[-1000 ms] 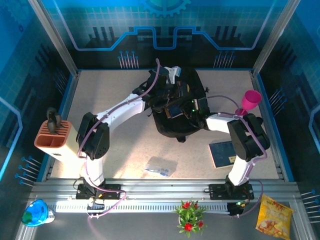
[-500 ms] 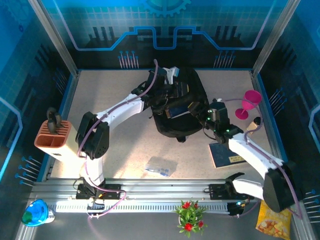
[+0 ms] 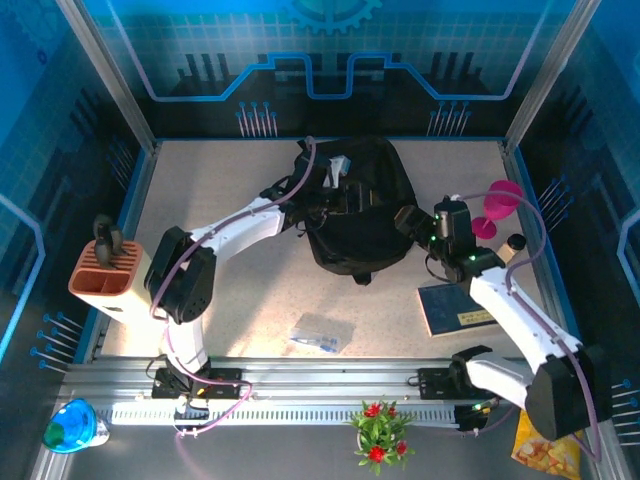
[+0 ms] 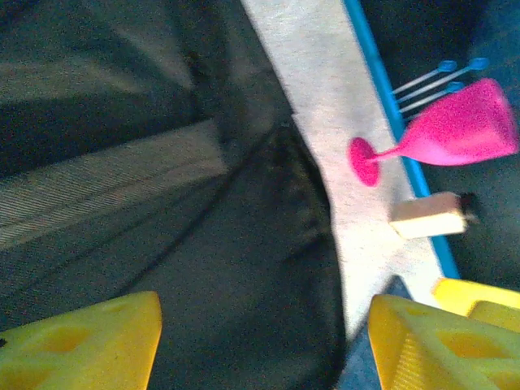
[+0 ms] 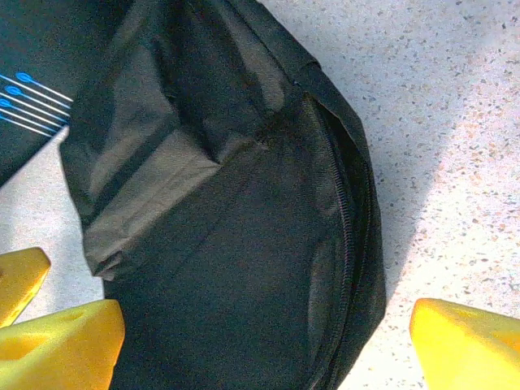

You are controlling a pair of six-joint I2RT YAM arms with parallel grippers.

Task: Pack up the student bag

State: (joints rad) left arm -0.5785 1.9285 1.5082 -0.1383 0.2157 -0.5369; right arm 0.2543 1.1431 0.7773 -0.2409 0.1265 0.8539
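Observation:
The student bag is a big black backpack lying at the middle back of the table. My left gripper hovers over its upper part. In the left wrist view the left gripper is open, and dark fabric of the bag lies between the yellow fingers. My right gripper sits at the bag's right edge. It is open too in the right wrist view, above the bag's zip seam. Neither gripper holds anything.
A dark-blue book lies at the right front. A pink goblet and a small cream bottle stand by the right wall. A clear packet lies near the front, and a knife block stands at the left edge.
My right gripper has drawn back to the right off the bag. The dark-blue item seen at the bag's opening no longer shows. The left gripper has stayed over the bag.

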